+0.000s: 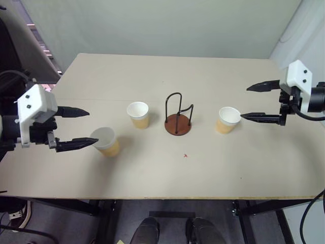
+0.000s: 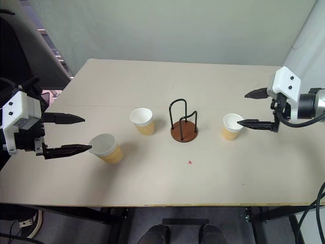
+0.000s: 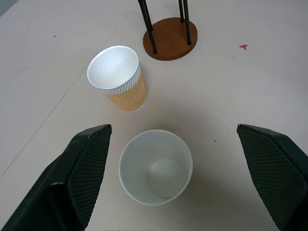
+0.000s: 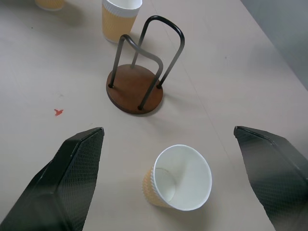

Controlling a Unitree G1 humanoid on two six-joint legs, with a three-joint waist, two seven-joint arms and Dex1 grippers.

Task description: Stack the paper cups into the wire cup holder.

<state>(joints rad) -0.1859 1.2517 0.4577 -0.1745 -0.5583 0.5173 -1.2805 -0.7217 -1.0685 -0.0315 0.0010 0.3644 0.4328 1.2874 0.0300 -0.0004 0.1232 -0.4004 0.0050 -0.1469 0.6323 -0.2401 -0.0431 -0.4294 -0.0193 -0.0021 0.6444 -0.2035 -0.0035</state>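
We have the left gripper (image 1: 81, 128) spread wide and empty, hovering at the left cup (image 1: 105, 141), lower finger (image 1: 76, 144) near its rim. The right gripper (image 1: 260, 102) is also wide and empty, lower fingertip at the right cup (image 1: 227, 120). The middle cup (image 1: 138, 114) stands just left of the wire cup holder (image 1: 178, 116), mid-table and empty. All cups are upright and apart, well inside the table (image 1: 167, 173) edges, with open tabletop front and back.
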